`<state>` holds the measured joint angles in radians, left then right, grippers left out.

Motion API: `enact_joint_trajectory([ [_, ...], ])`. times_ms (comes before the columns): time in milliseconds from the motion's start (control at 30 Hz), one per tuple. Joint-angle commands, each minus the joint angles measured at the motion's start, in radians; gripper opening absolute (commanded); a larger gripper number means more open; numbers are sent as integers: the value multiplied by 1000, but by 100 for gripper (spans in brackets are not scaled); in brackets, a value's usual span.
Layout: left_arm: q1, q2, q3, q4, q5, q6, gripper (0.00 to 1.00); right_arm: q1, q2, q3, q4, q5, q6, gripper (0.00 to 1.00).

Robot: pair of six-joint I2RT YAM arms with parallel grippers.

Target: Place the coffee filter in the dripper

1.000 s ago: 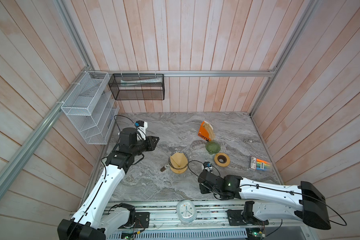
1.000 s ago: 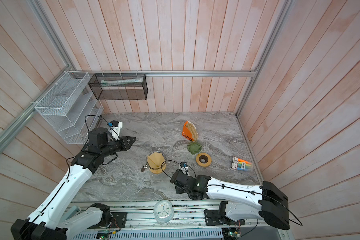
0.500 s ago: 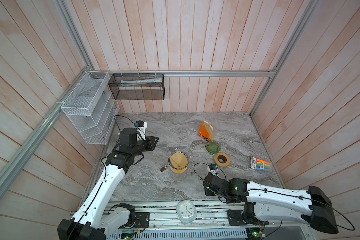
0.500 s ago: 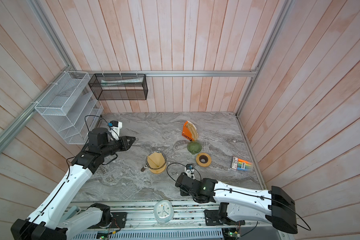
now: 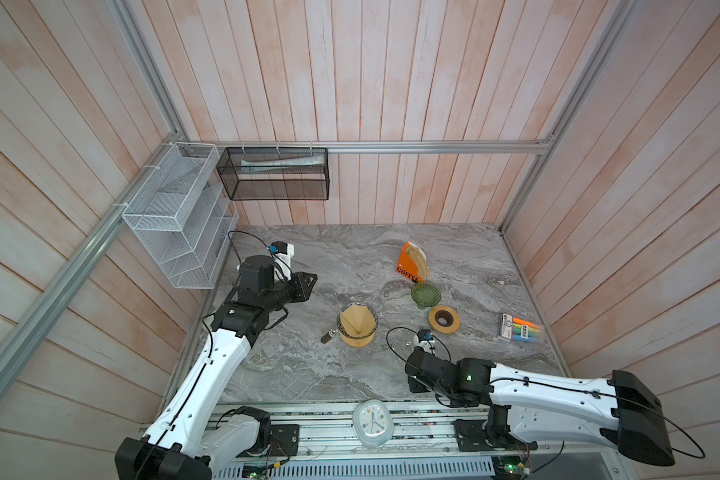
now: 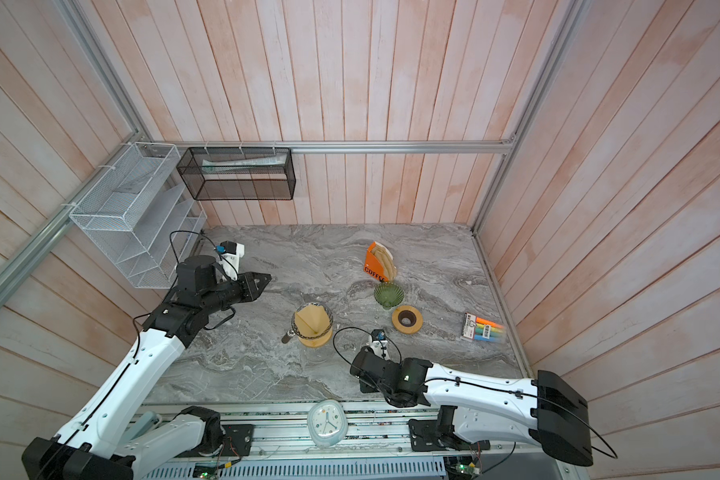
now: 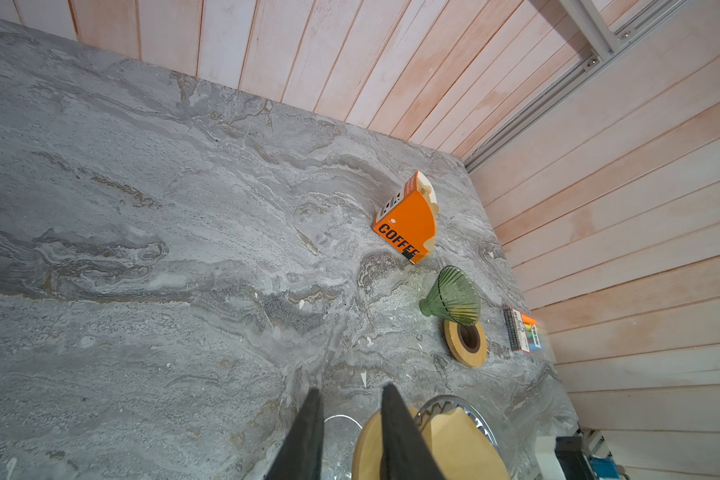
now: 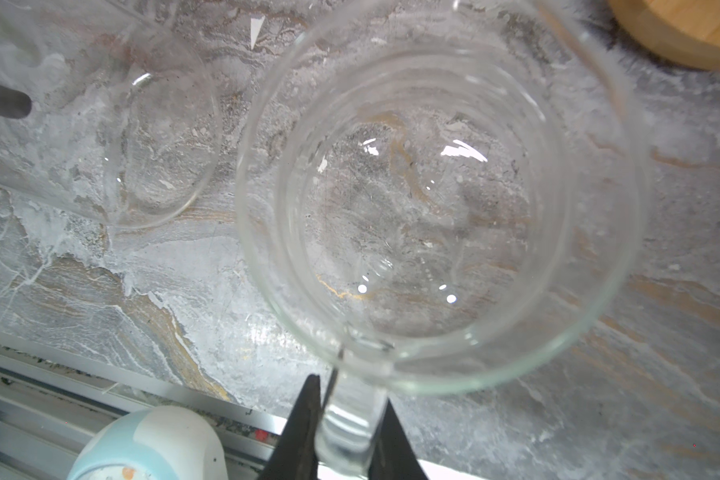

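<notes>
Brown paper filter sits inside dripper, centre of frame in both top views. Left tool slightly parted, empty. Right tool straddles glass jug handle; gripping or released, can't tell.

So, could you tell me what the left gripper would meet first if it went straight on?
Probably the bare marble tabletop: the left gripper, open and empty, aims just beside the orange coffee filter box, which it might clip; depth is unclear.

Tan paper coffee filter, cone point down; seated inside glass-and-wood dripper
</notes>
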<state>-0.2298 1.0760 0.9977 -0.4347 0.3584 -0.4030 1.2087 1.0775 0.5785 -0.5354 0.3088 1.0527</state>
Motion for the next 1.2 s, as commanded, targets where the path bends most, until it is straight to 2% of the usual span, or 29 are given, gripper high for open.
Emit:
enact_joint_trajectory([
  [0,3,-1,6,-10,-12,20,28,5,0,-15,-36,3,23,26],
  [133,3,1,3,-15,-12,24,28,5,-8,-22,-36,13,36,32],
  [467,3,-4,3,-12,-10,26,28,5,-23,5,-128,25,73,32],
  [833,3,15,7,5,3,20,28,4,-142,-5,-201,63,123,33],
  [1167,3,24,13,13,12,13,28,-71,-194,-28,-232,45,88,34],
])
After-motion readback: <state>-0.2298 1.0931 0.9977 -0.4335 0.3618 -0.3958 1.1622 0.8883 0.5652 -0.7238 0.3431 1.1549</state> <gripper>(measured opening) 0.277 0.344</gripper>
